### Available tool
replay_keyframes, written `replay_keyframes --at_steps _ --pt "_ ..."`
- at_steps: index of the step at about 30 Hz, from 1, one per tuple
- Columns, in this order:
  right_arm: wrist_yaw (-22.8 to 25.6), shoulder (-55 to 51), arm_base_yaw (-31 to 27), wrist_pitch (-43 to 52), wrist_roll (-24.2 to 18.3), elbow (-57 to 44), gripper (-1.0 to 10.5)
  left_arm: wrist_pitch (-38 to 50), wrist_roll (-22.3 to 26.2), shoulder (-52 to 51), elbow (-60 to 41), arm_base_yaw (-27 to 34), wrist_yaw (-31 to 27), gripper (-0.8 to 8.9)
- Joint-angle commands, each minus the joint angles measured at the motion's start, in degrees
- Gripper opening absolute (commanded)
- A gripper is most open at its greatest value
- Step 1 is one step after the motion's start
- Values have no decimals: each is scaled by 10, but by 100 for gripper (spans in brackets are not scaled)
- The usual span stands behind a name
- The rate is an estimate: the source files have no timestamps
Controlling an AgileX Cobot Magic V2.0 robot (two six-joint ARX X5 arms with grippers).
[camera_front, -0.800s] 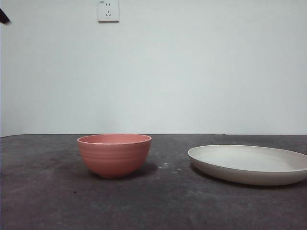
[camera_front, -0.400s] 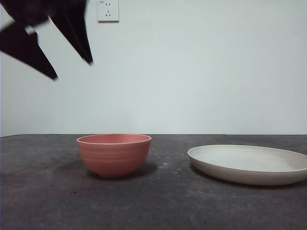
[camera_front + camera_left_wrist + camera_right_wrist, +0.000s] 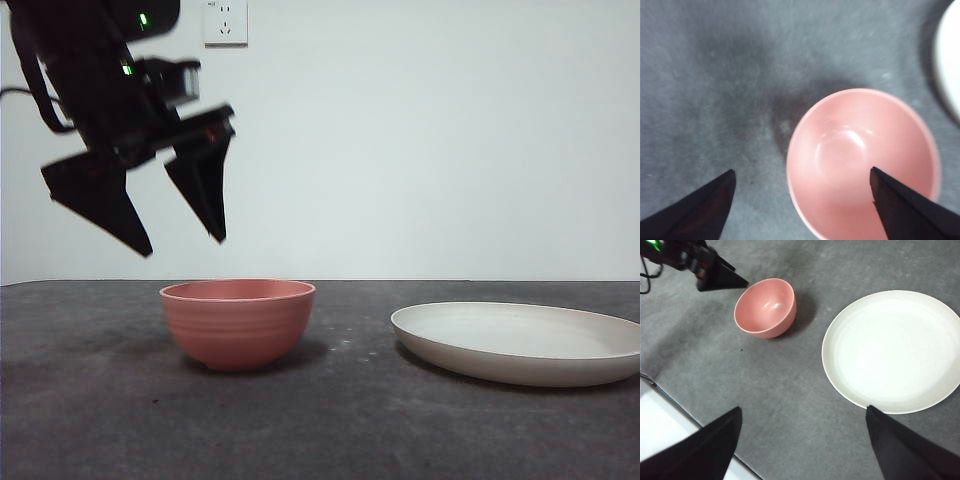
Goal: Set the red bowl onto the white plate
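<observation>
Front view: the left gripper [image 3: 183, 245] hangs above the red bowl [image 3: 238, 323], jaws spread wide and empty, over the bowl's rim on the side away from the white plate [image 3: 520, 342]; the bowl sits on the dark table [image 3: 320, 430], apart from the plate.

Left wrist view: one jaw is over the red bowl [image 3: 862, 160], the other outside its rim.

Right wrist view: the right gripper [image 3: 802, 440] waits, open, well away from the bowl.

The approach appears under way; next likely calls for lowering astride the rim and closing.
</observation>
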Motion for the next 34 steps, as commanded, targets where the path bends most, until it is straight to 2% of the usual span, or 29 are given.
replay_keyframes --at_steps 1,11,15,20,21,28,34 --pt "0 2 2 2 5 10 397 14 -4 30 13 -5 -2 431" --pt "0 2 2 2 6 10 397 23 -6 85 13 -6 -2 411" --pt "0 2 2 2 6 10 397 26 -9 86 13 -9 -2 259" --pt "0 2 2 1 6 10 396 24 -10 86 13 -10 -2 23" --pt "0 2 2 0 6 10 396 25 -11 86 13 -12 -2 8" --pt "0 2 2 -3 6 10 397 25 -24 78 14 -12 -2 9" --pt "0 2 2 -4 6 10 397 27 -42 27 14 -20 -2 9"
